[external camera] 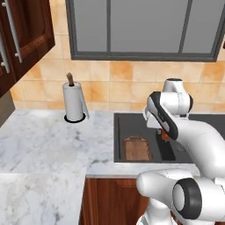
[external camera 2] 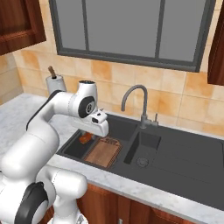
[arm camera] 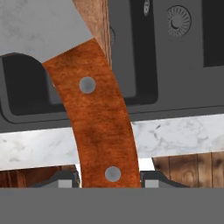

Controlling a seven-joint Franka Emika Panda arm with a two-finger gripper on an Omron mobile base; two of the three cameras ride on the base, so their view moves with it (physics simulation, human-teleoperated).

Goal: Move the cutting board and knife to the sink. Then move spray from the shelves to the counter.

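Knife (arm camera: 98,118), light, stiff and smooth, is pinched by its wooden handle in the part-closed gripper (arm camera: 109,179), blade toward eleven o'clock over the sink (external camera 2: 183,148).

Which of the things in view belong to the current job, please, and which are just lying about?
Job: knife held in the claw; cutting board already in the sink; counter.
Lying about: paper towel roll; faucet; window.

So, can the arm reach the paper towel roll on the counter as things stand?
Probably not freely. The path over the counter to the paper towel roll looks open, but the tool is shut on the knife above the sink.
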